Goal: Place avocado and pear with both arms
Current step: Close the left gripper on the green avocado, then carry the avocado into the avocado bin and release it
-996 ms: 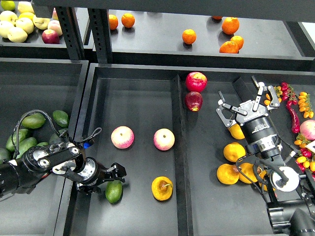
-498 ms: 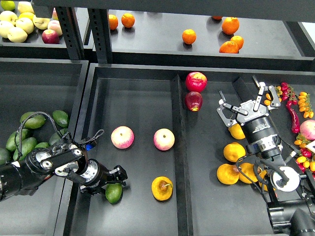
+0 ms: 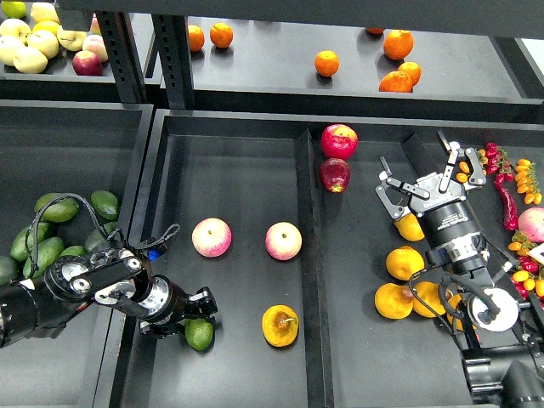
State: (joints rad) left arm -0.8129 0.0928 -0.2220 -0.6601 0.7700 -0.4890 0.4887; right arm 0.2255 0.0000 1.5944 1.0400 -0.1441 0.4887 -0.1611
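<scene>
1. Avocado (image 3: 200,333) lay low in the middle bin (image 3: 234,153), near its front left corner. It had slid a little toward the front edge compared with a moment before.
2. The left tool (image 3: 197,308) had moved down and in with it. Its tips sat right at the top of the avocado, touching it or nearly so. The tool was dark and small, and its fingers were partly closed around the avocado.
3. My guess was that the avocado was still lying in the bin and the left arm was closing on it to pick it up.
4. The pear (image 3: 280,325) lay just to the right of the avocado, near the front edge of the same bin. Nothing was touching it.
5. The right tool (image 3: 429,183) hung over the right bin (image 3: 357,255), well apart from the pear. Its fingers were spread wide and held nothing. It had hardly moved.
6. Two pink apples (image 3: 212,237) sat behind the avocado and pear.
</scene>
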